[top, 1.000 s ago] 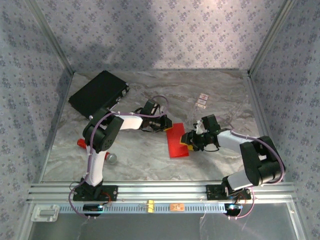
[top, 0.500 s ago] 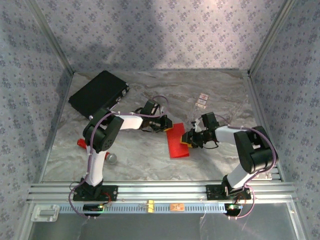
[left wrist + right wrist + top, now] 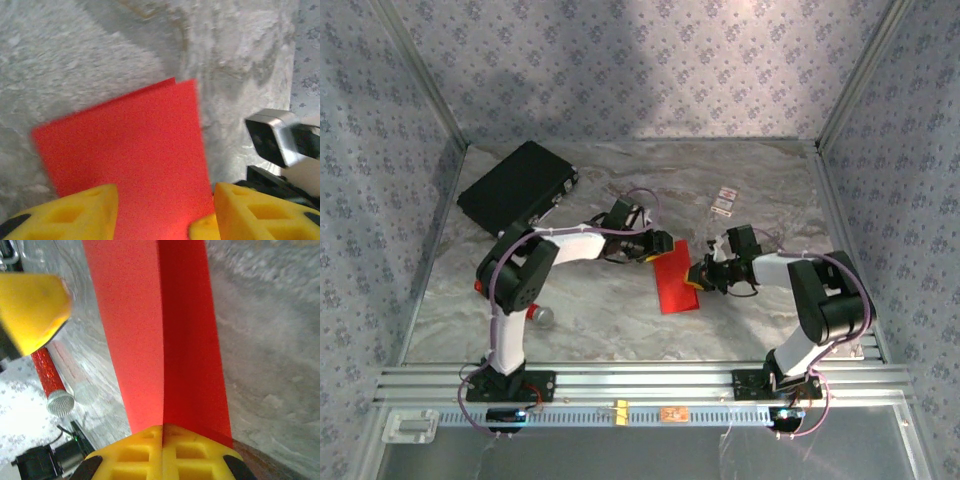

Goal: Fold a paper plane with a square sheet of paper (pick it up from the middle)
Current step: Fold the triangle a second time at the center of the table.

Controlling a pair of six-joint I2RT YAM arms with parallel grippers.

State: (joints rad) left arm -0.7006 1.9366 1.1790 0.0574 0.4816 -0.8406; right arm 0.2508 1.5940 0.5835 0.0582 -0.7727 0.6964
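The square sheet of paper [image 3: 672, 287] is bright red and doubled over into a narrow rectangle, not a pointed plane. It lies on the marble table between the two arms. In the right wrist view the sheet [image 3: 150, 330] runs away from my right gripper [image 3: 162, 447], which is shut on its near end at the centre crease. From above, the right gripper [image 3: 698, 276] sits at the sheet's right edge. My left gripper [image 3: 165, 215] is open, its yellow fingers [image 3: 65, 215] standing either side over the paper [image 3: 125, 150]. The left gripper [image 3: 661, 245] is at the sheet's far end.
A black case [image 3: 517, 185] lies at the back left. A small red cylinder with a grey end [image 3: 50, 382] rests near the left arm's base [image 3: 480, 287]. Two small packets [image 3: 723, 202] lie at the back right. Metal frame posts and patterned walls enclose the table.
The left gripper has opened and let go of the paper's far end. The right gripper has closed on the sheet's near edge, and the right arm's elbow has swung inward.
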